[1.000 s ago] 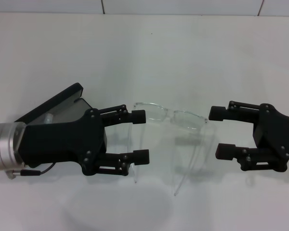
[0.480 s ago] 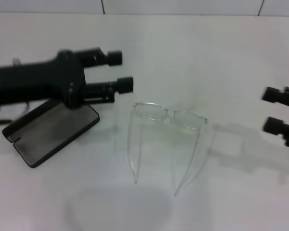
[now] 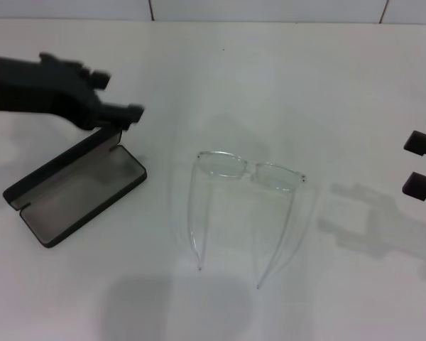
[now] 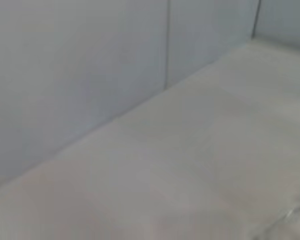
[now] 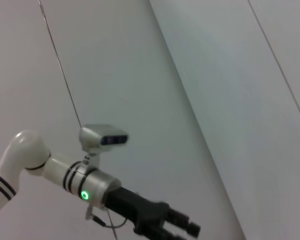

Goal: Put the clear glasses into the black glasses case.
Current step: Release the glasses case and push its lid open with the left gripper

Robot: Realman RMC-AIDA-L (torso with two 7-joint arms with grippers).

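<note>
1. The clear glasses rest on the white counter near the middle of the head view, lenses toward the far side, both temple arms unfolded and reaching back toward the robot.
2. The glasses are touched by neither hand and lie outside the case.
3. The black glasses case lies open on the counter to the left of the glasses, apart from them, set at a slant; its grey lining faces up and its raised black half stands along the far-left edge.
4. The left hand hovers above the far end of the case, its black fingers pointing toward the right. It holds nothing; the fingers are blurred but stand open, well apart.
5. The right hand sits at the right edge of the head view, well apart from the glasses, its two fingertips spread with a clear gap between them and nothing held.
6. The right wrist view shows the left arm against a pale wall, a green light lit on its wrist.
7. The left wrist view shows only bare counter and wall.
</note>
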